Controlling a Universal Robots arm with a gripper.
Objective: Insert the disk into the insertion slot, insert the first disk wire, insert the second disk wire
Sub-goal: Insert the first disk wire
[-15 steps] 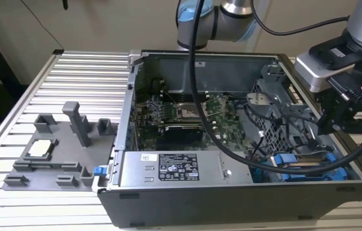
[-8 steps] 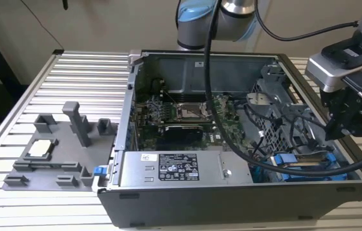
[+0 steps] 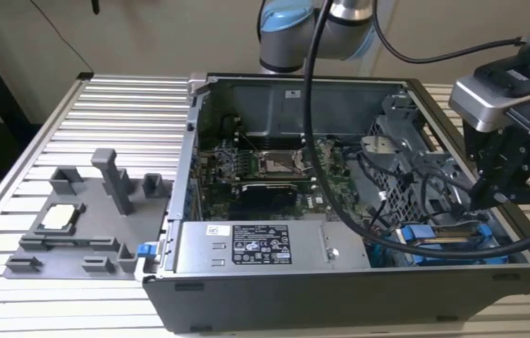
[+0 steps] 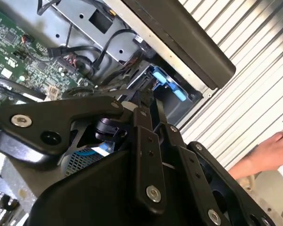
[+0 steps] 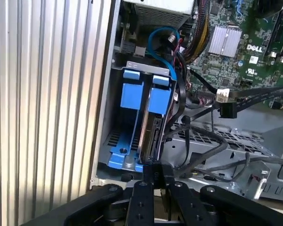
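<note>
The jaws of the gripper (image 5: 153, 165) are gripping a disk wire by its end. The disk is standing on edge, mostly inside the insertion slot (image 5: 112, 113). One wiring step is seemingly under way.

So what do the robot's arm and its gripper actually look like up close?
The arm is a thick silver-grey tube with light blue caps at its joints. Thick black cables hang loosely from it. Near the wrist sits a silver-grey block. The gripper is matte black, built of flat linked bars pinned with silver screws.
</note>
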